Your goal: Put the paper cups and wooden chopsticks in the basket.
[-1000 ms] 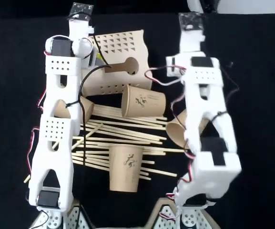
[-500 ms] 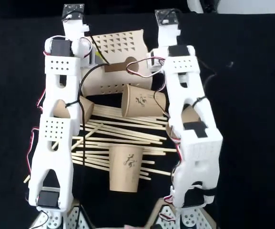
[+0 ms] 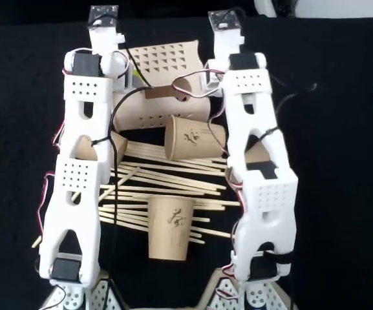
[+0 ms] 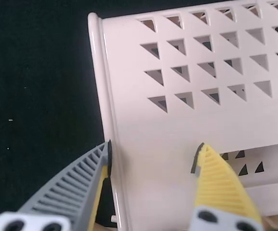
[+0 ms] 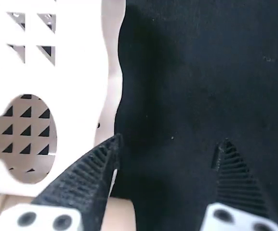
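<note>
Left arm's fingers (image 4: pixel 218 178) spread apart, straddling the basket (image 4: pixel 187 110) rim; right arm's fingers (image 5: pixel 93 168) released just beside its opposite edge. Paper cups (image 3: pixel 170 227) and chopsticks (image 3: pixel 173 169) lie on the counter (image 3: pixel 341 194) behind both, toward the bases

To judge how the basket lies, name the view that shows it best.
The high view: it takes in almost the whole basket, apparently tipped on its side. The left wrist view gives a close perforated wall and rim at the open left gripper; the right wrist view, a wall edge with the handle cutout.
</note>
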{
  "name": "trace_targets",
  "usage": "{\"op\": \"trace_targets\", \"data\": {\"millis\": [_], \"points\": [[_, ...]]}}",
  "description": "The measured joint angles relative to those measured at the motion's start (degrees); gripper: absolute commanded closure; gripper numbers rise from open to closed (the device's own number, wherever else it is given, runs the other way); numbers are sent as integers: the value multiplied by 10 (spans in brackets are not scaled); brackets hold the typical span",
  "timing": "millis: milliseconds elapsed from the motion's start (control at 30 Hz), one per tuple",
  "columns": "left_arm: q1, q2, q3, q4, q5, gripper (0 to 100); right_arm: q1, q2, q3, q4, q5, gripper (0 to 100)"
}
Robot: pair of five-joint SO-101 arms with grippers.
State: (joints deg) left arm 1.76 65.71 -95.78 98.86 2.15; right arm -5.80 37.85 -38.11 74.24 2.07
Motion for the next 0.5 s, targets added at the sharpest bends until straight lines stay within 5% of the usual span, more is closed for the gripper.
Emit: {"op": "trace_targets", "data": {"millis": [500], "points": [[16, -5, -1, 8, 3, 827, 22, -170, 241, -91, -12, 695]]}}
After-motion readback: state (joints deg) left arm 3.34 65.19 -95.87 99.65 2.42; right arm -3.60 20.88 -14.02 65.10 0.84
